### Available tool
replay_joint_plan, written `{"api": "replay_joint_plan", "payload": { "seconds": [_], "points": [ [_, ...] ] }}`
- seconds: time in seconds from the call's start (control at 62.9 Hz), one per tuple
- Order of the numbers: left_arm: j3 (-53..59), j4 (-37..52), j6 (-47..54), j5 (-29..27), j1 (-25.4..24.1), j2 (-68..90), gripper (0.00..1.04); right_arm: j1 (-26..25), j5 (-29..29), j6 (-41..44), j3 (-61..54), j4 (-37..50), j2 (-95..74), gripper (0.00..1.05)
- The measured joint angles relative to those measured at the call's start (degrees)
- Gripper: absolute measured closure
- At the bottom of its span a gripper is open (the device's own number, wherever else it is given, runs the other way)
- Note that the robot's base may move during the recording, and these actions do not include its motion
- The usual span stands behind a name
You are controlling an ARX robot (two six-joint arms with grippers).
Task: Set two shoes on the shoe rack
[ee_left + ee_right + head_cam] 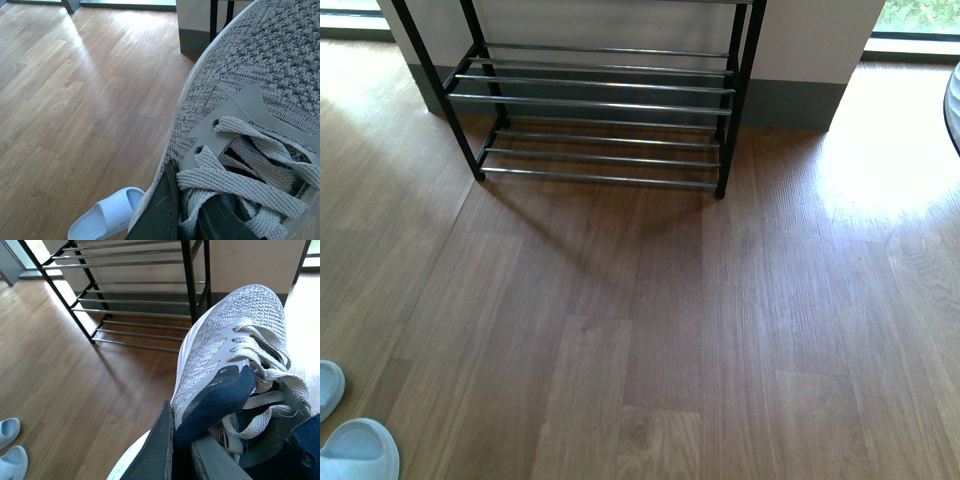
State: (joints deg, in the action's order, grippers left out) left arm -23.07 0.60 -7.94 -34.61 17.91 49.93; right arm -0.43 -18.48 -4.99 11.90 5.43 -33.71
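Note:
In the left wrist view a grey knit sneaker (260,75) fills the frame, and my left gripper (182,220) is shut on its side wall by the laces. The right wrist view shows the other grey knit sneaker (225,350), white-soled, with my right gripper (181,450) shut on its navy collar. The shoe rack (600,105) stands against the wall at the far side of the floor in the front view, its chrome bars bare. The shoe rack (135,300) also lies ahead of the right sneaker's toe. Only a sliver of arm or sneaker shows at the right edge of the front view.
Two pale slide slippers (355,450) lie on the wooden floor at the near left; one slipper (107,215) shows beside the left sneaker, and the pair (11,450) shows in the right wrist view too. A grey-skirted wall (790,100) backs the rack.

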Motion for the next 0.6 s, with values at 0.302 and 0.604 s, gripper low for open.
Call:
{"api": "replay_joint_plan", "payload": {
  "seconds": [0.302, 0.604],
  "points": [
    [0.0, 0.0, 0.0, 0.1, 0.2, 0.0, 1.03, 0.0, 0.4, 0.0, 0.0, 0.0, 0.0, 1.03],
    [0.0, -0.1, 0.0, -0.3, 0.0, 0.1, 1.03, 0.1, -0.3, 0.0, 0.0, 0.0, -0.1, 1.03]
  ]
}}
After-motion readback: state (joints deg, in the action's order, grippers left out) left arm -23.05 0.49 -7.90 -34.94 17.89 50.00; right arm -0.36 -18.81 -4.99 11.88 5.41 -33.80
